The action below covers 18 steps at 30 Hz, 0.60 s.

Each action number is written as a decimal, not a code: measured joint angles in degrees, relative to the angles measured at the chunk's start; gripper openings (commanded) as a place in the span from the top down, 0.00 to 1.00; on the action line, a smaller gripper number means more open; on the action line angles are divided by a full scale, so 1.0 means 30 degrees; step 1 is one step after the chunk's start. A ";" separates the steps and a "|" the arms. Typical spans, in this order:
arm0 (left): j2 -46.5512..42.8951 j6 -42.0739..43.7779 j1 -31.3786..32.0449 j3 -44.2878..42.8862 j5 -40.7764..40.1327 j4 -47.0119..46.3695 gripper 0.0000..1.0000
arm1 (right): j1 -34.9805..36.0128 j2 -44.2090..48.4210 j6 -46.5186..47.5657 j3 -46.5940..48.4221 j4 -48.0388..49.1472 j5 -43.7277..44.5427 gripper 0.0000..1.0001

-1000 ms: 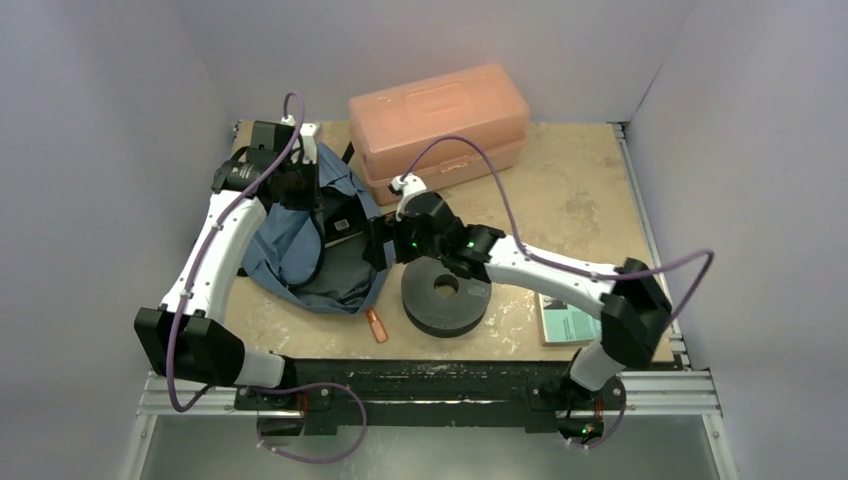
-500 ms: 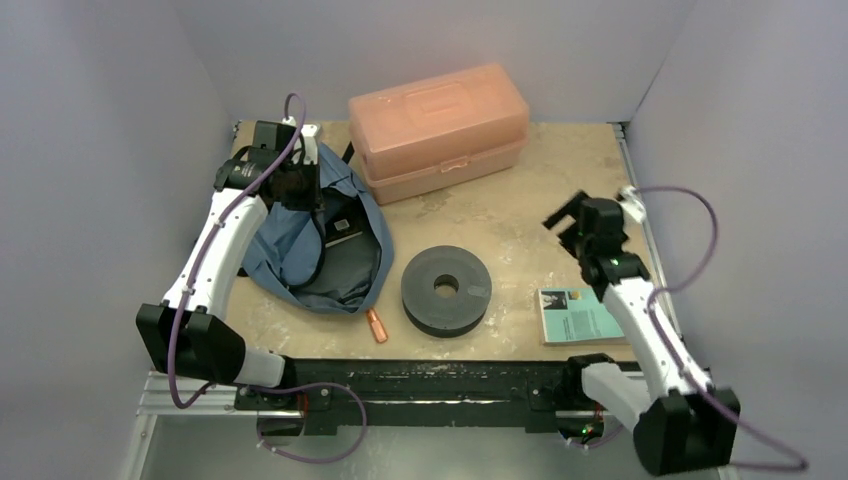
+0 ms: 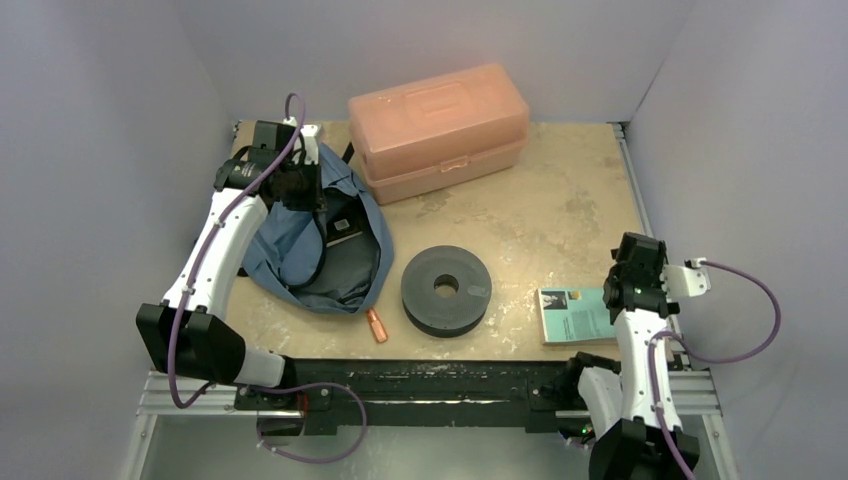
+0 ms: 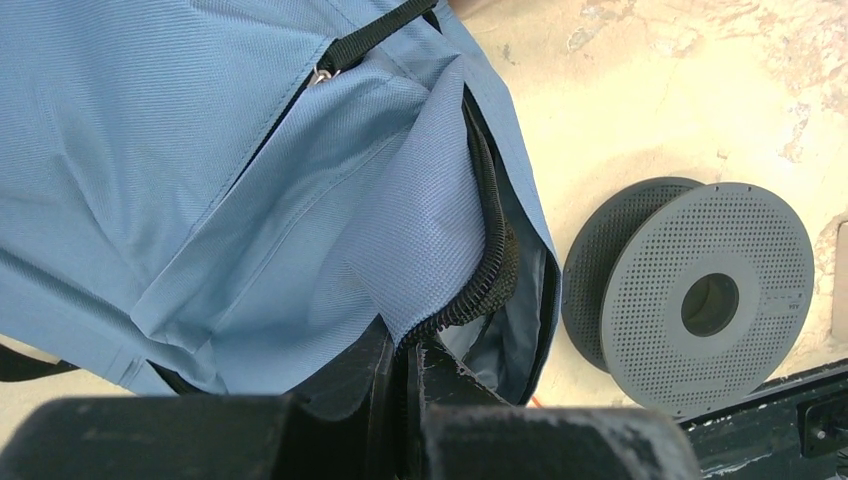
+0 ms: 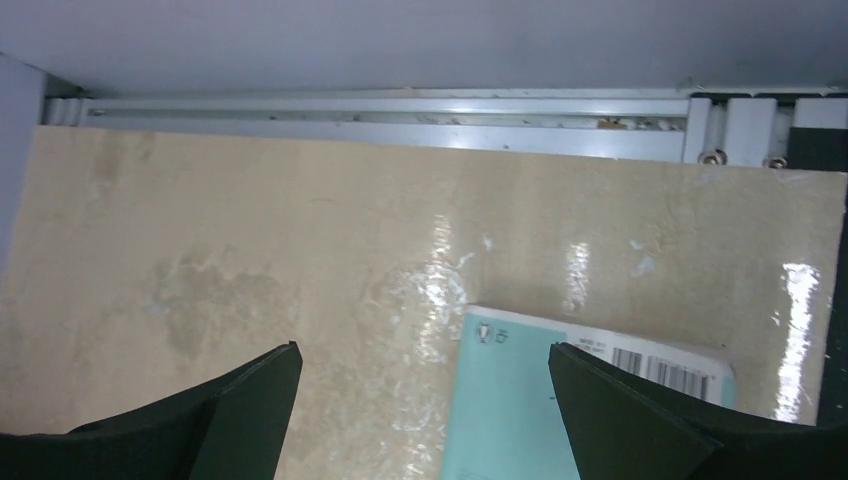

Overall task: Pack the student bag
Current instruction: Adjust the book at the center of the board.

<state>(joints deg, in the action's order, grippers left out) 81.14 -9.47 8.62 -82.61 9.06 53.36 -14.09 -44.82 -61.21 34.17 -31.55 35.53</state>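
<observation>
At the frame's left the left gripper [image 4: 405, 365] is pinching the zipper rim of the student bag [image 3: 300, 255], while the right gripper [image 5: 422, 350], spread wide and empty at lower right, is hovering over the teal book [image 5: 500, 400] and should be squaring to its edge.

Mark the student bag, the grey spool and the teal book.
student bag [image 3: 282, 250], top external view, outer blue fabric.
grey spool [image 3: 470, 287], top external view, top face beside hole.
teal book [image 3: 572, 318], top external view, front cover.

Woven cloth student bag [image 4: 200, 150], perforated matt plastic spool [image 4: 715, 300], glossy tabletop [image 5: 300, 250].
</observation>
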 measured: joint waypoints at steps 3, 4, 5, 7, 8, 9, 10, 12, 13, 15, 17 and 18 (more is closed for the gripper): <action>0.0029 0.0000 0.0000 0.0000 0.0124 0.0000 1.00 | -0.0605 -0.0714 -0.0321 -0.0568 -0.0189 0.0051 0.01; 0.0051 0.0000 0.0000 0.0000 0.0189 0.0000 1.00 | -0.0947 -0.1144 -0.0466 -0.0692 -0.0189 -0.0087 0.01; 0.0066 0.0000 0.0000 0.0000 0.0248 -0.0007 1.00 | -0.1231 -0.1428 -0.0532 -0.0787 -0.0138 -0.0182 0.01; 0.0131 -0.0015 0.0000 0.0000 0.0393 -0.0015 1.00 | -0.2302 -0.2244 -0.0750 -0.1464 0.0328 -0.0903 0.01; 0.0160 -0.0015 0.0000 0.0000 0.0437 -0.0022 1.00 | -0.2761 -0.2368 -0.0780 -0.1610 0.0379 -0.1042 0.01; 0.0204 -0.0015 0.0000 0.0000 0.0503 -0.0022 1.00 | -0.3439 -0.2659 -0.0758 -0.2091 0.0634 -0.1435 0.01; 0.0240 -0.0015 0.0000 0.0000 0.0568 -0.0015 1.00 | -0.4080 -0.2943 -0.0736 -0.2674 0.1005 -0.1960 0.01; 0.0277 -0.0022 0.0000 0.0000 0.0648 -0.0015 1.00 | -0.4728 -0.2994 -0.0459 -0.2958 0.1894 -0.2390 0.01; 0.0277 -0.0029 0.0000 0.0000 0.0663 -0.0022 1.00 | -0.4947 -0.2922 -0.0306 -0.3089 0.2273 -0.2747 0.01; 0.0277 -0.0058 0.0000 0.0000 0.0678 -0.0022 1.00 | -0.5151 -0.2965 0.0117 -0.3322 0.2703 -0.3067 0.01; 0.0277 -0.0080 0.0000 0.0000 0.0678 -0.0022 1.00 | -0.5217 -0.3126 0.0634 -0.3366 0.3082 -0.3381 0.01; 0.0277 -0.0095 0.0000 0.0000 0.0678 -0.0022 1.00 | -0.5224 -0.3453 0.0896 -0.3366 0.3330 -0.3628 0.01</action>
<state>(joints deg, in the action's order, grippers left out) 81.97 -9.76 8.62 -82.61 11.09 53.30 -29.76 -55.18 -58.52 24.08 -21.56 24.64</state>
